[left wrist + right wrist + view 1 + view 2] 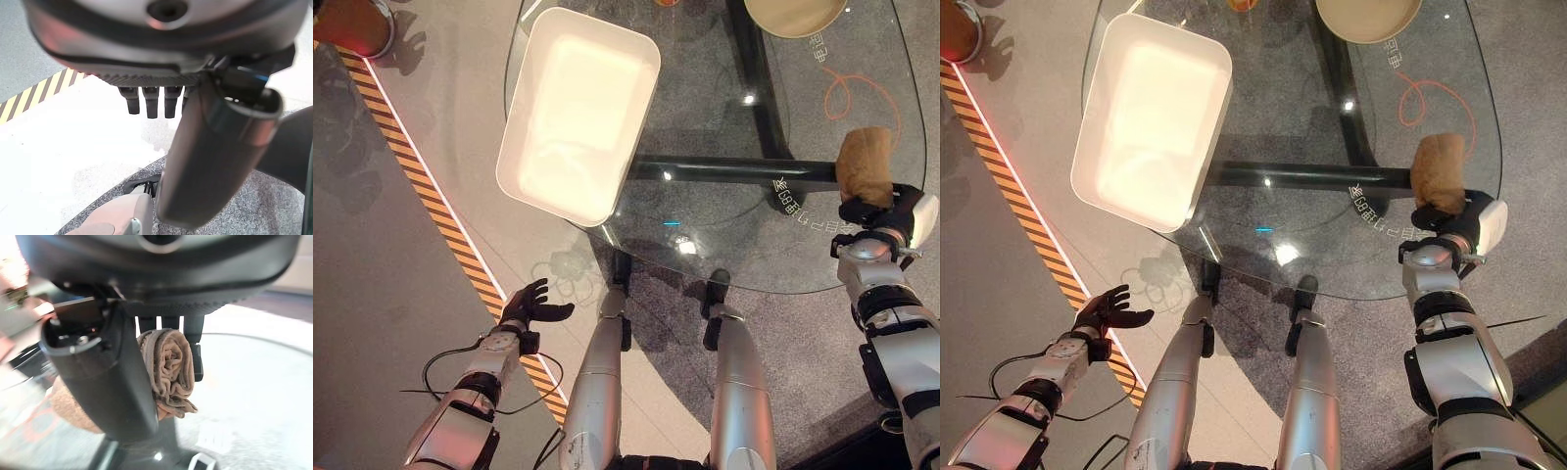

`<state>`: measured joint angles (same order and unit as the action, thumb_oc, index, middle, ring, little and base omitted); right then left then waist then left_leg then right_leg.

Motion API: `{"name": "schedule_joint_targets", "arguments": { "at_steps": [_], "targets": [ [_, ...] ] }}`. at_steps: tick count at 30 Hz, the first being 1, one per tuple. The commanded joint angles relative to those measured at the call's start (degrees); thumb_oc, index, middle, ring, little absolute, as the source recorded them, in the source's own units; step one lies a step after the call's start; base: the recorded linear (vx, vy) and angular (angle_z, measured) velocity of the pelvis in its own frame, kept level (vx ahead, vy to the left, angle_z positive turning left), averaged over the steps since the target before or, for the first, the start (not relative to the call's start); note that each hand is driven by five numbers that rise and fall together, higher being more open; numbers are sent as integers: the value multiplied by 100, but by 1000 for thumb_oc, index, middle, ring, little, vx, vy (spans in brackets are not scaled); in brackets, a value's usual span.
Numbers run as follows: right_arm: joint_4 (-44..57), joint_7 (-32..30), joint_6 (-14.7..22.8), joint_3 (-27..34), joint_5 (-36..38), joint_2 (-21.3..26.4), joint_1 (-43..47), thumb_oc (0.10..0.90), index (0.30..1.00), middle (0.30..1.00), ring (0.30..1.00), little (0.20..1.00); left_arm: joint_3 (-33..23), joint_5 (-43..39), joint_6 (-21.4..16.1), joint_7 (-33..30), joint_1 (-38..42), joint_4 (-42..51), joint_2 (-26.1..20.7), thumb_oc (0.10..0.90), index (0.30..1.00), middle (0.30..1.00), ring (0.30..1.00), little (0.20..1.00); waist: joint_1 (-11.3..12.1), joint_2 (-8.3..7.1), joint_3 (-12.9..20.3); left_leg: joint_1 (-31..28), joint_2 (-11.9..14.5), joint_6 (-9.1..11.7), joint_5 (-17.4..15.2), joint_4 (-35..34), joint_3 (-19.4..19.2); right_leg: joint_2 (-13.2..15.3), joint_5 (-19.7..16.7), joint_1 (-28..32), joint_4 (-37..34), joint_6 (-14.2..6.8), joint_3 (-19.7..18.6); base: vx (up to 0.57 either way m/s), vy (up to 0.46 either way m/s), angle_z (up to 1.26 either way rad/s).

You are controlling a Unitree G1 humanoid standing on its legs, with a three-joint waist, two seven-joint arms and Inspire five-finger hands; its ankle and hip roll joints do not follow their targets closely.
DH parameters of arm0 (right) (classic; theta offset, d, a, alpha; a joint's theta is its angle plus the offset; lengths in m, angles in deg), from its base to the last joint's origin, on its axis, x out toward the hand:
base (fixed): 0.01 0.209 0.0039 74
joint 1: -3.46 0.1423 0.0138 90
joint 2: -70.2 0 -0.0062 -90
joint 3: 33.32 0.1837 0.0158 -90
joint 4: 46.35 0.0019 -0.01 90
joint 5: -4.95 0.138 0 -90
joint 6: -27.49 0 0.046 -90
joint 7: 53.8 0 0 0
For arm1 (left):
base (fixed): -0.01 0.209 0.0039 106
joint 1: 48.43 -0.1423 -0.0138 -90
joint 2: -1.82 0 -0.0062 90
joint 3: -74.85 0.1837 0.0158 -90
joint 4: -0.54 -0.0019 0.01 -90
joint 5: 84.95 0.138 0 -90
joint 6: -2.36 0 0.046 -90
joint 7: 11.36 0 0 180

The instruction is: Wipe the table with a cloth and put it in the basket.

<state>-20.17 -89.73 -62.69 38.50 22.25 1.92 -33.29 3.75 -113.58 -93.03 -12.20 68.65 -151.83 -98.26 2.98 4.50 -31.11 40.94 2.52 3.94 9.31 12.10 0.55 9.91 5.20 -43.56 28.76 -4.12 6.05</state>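
The tan cloth [865, 164], a soft, nubbly roll of terry, is sitting bunched in the right hand [881, 217], whose fingers and thumb are curling round it over the near right part of the round glass table [705, 250]. The white basket [578, 113], a smooth rectangular tub with rounded corners, is resting well apart at the table's left edge, overhanging it. A nudge there could tip it off, I'd judge, and the cloth could slip from so bunched a hold. The left hand [530, 305] is hanging low over the floor, fingers loosely spread and holding nothing.
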Motion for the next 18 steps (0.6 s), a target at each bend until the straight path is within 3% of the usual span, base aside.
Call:
{"name": "schedule_joint_targets", "arguments": {
  "at_steps": [1, 18],
  "targets": [
    [692, -41, 253, -337, -633, 416, 473, 100, 300, 300, 300, 200, -102, -270, -66, -224, -263, -219, -178, 800, 900, 900, 900, 900, 87, -2, 132, -84, -237, -215, -1002, 780, -38, -141, -383, 112, -463, -27, 232, 0, 0, 0],
    [1431, 650, -237, -1313, -1589, 161, 827, 100, 300, 300, 300, 200, -41, -192, -74, -271, -341, -64, -16, 800, 900, 900, 900, 900, 178, 45, 132, -98, -287, -215, -949, 731, -73, -102, -370, 156, -518, 27, 304, 0, 0, 0]
  ]
}}
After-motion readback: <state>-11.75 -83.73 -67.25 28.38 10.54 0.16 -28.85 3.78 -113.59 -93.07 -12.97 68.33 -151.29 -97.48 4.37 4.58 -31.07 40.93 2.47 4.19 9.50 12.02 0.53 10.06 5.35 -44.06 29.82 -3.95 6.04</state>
